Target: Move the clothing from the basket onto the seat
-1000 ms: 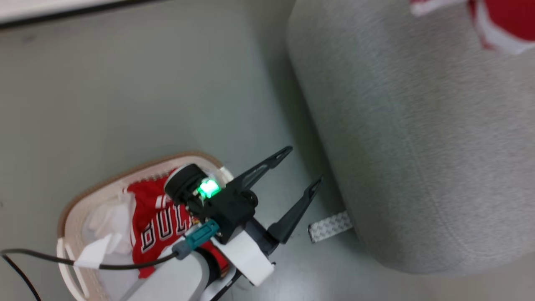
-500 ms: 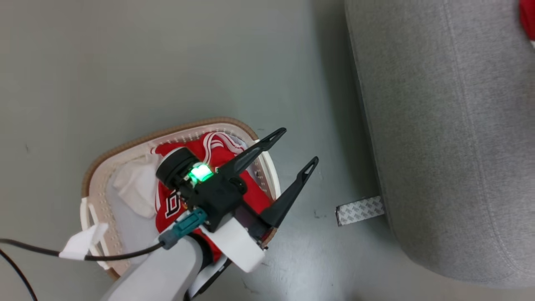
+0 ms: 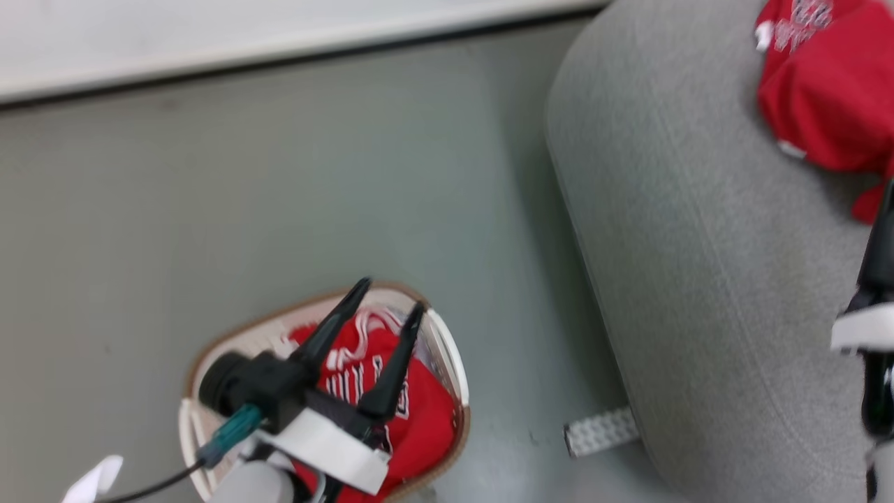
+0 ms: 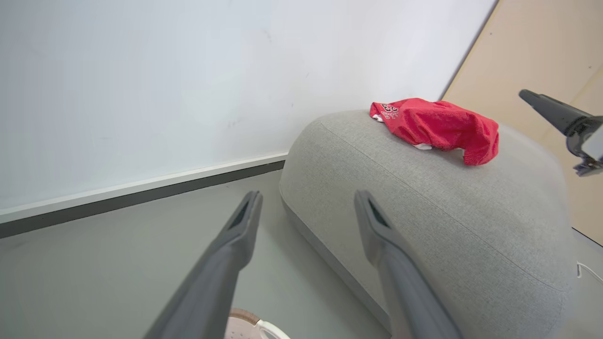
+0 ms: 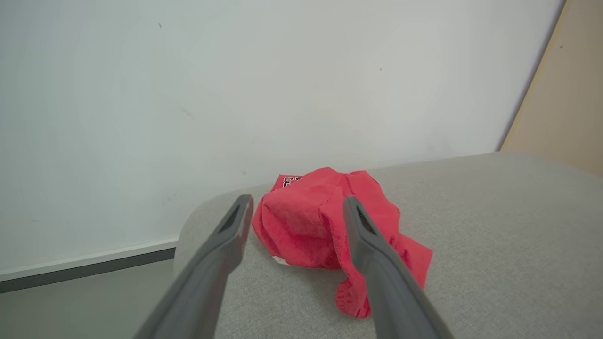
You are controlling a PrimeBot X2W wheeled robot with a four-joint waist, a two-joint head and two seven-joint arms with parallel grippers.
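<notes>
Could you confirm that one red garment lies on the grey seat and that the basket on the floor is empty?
Not quite: the basket is not empty. The head view shows red clothing with white lettering lying in it. The rest holds: one red garment lies on the grey seat, and the basket stands on the floor.

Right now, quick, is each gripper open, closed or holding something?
Left gripper: open, empty, over the basket.
Right gripper: open, empty; clothing lies on the seat ahead of it.
</notes>
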